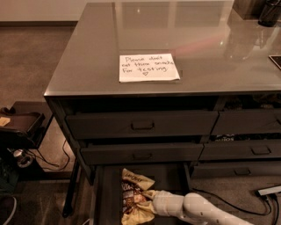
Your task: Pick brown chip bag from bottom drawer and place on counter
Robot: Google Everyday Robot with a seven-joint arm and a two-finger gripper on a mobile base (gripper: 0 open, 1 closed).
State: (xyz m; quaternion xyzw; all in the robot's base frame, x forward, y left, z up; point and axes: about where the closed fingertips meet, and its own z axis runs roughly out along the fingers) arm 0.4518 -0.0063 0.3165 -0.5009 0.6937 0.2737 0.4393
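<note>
The brown chip bag is being lifted from the open bottom drawer, cream ends and dark centre panel showing. My white arm reaches in from the lower right. The gripper is at the bag's right edge, its tip pressed into the crinkled middle of the bag. The bag looks pinched there. The counter is the glossy grey top above, with a white handwritten note on it.
Two handled drawers sit above the open one, narrower drawers to the right. A dark object stands at the counter's far right corner. A low black stand with cables is on the floor at left.
</note>
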